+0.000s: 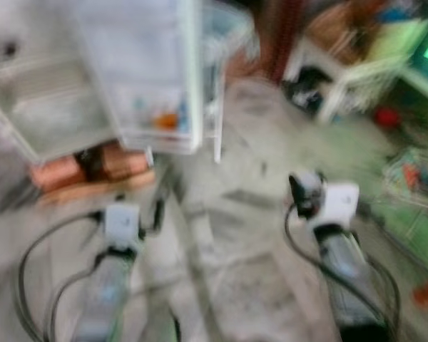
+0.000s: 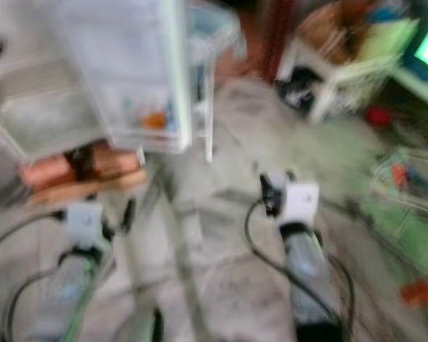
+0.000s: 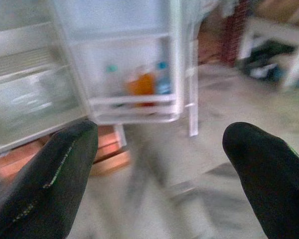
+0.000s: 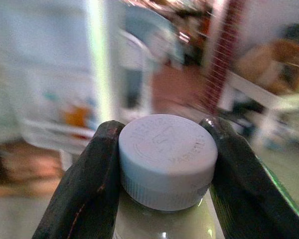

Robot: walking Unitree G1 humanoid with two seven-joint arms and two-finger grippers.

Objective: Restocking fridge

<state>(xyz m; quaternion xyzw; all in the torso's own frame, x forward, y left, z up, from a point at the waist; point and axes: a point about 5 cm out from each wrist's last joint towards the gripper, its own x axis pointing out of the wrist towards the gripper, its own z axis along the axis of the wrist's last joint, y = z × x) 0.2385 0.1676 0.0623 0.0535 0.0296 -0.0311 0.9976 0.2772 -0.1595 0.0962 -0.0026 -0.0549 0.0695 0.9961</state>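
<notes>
While blurred, right end effector (image 4: 164, 149) grips bottle (image 4: 167, 164) (cap txt illegible).

Blurred frames. Pale grey mottled floor (image 1: 271, 142), stone or tile, can't tell which. Reddish-brown slab (image 1: 85, 174) lies on the floor at left. White low table or bench (image 1: 357, 75) at upper right with dark clutter beneath it. Dark red post (image 1: 282, 35) behind. Green items (image 1: 414, 206) along the right edge. Uneven indoor light throughout.
</notes>
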